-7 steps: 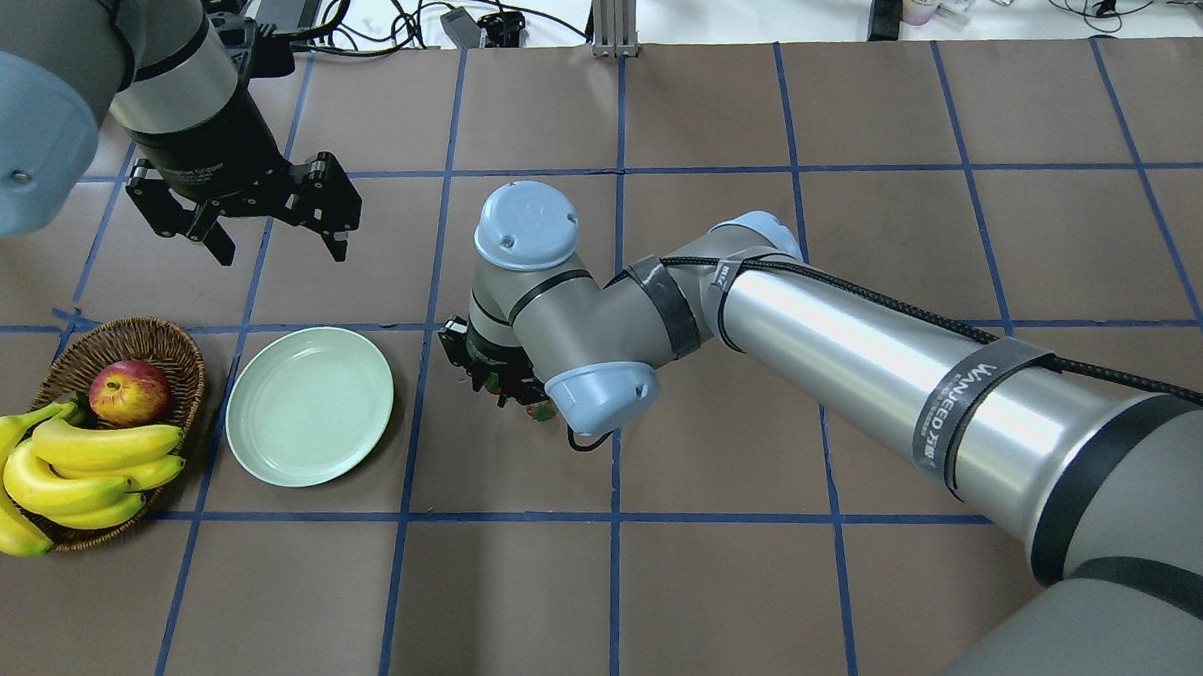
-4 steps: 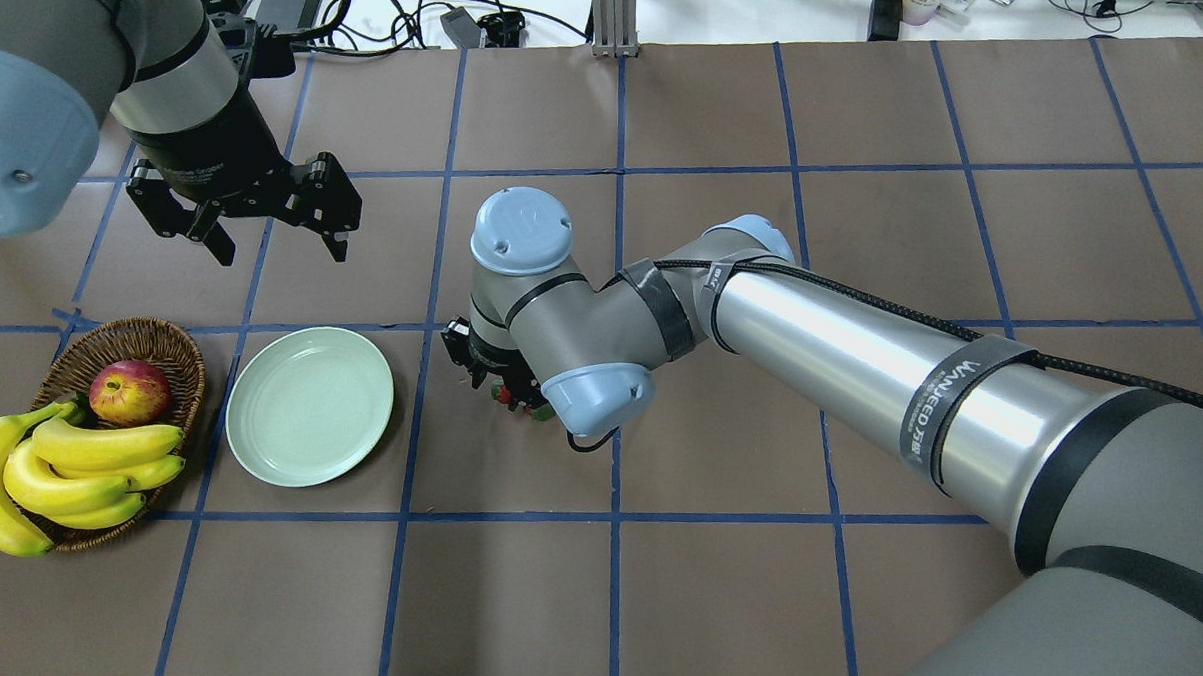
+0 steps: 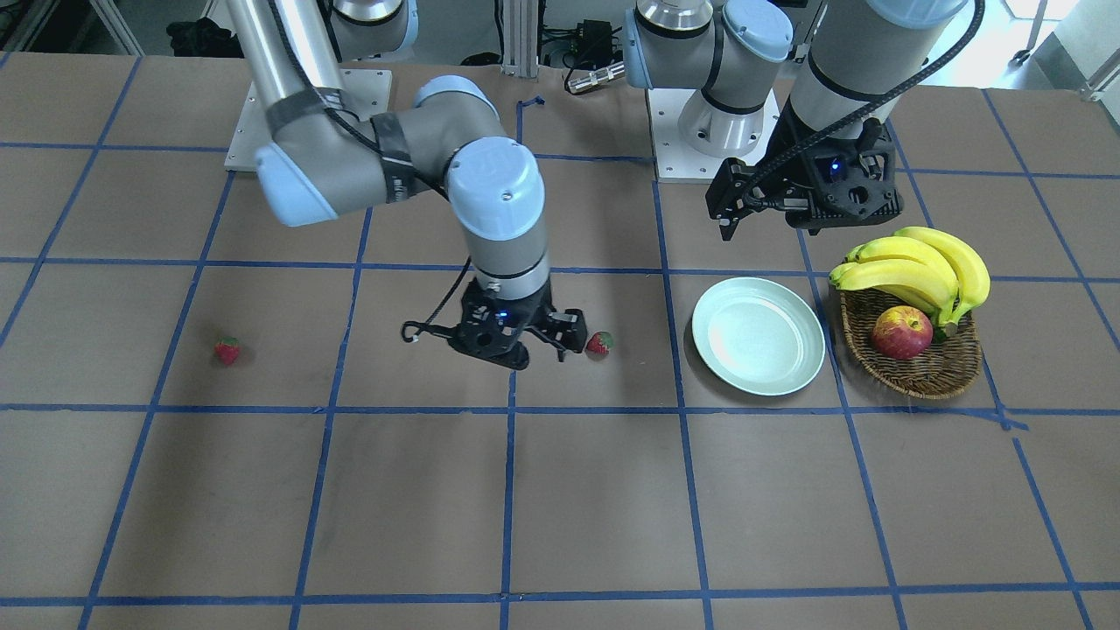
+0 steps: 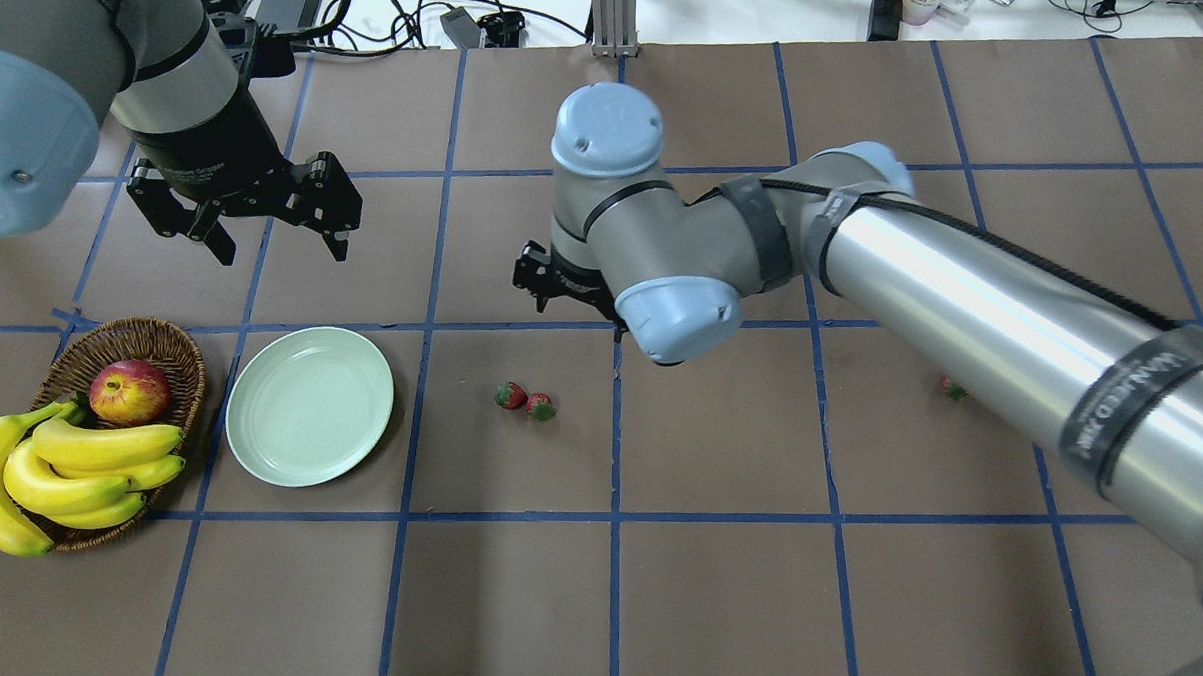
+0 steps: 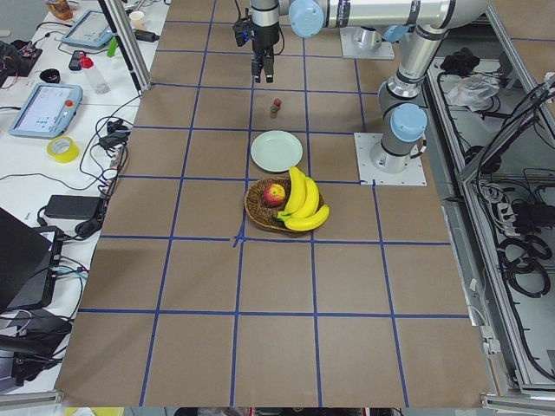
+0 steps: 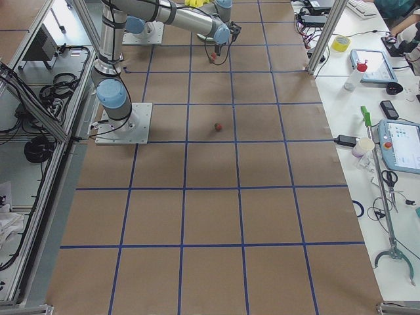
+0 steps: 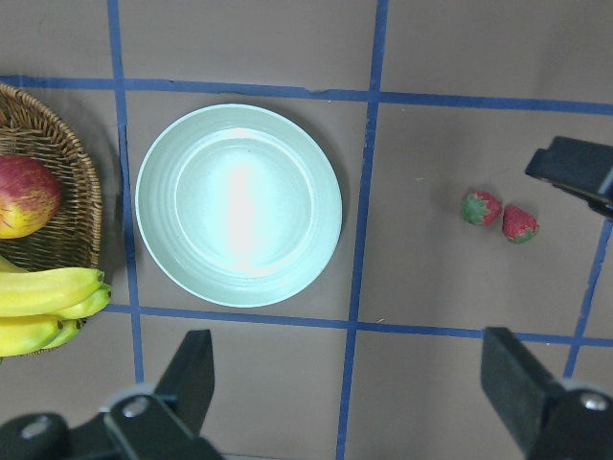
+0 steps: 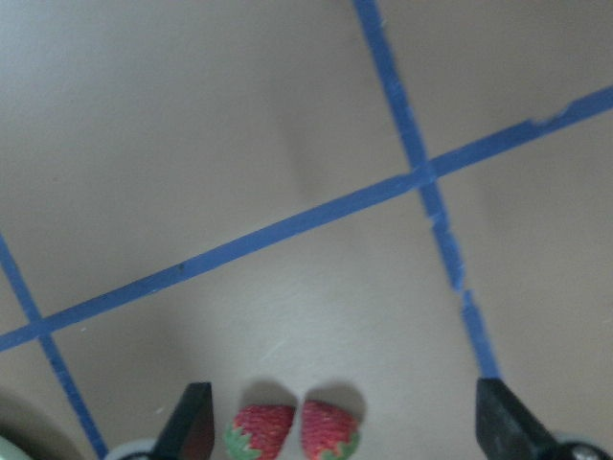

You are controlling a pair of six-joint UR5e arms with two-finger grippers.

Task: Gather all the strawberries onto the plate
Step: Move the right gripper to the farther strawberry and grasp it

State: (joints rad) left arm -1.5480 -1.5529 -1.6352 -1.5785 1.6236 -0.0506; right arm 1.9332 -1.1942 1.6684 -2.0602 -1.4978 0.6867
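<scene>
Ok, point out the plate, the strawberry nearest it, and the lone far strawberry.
plate point(image 4: 309, 406), overhead view, bare centre.
strawberry nearest the plate point(image 4: 510, 395), overhead view, red body.
lone strawberry point(image 3: 227, 350), front-facing view, red body.

The right arm half hides one strawberry in the overhead view.

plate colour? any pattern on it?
The plate is pale mint green, plain and glossy, with no pattern. It shows best in the left wrist view.
</scene>
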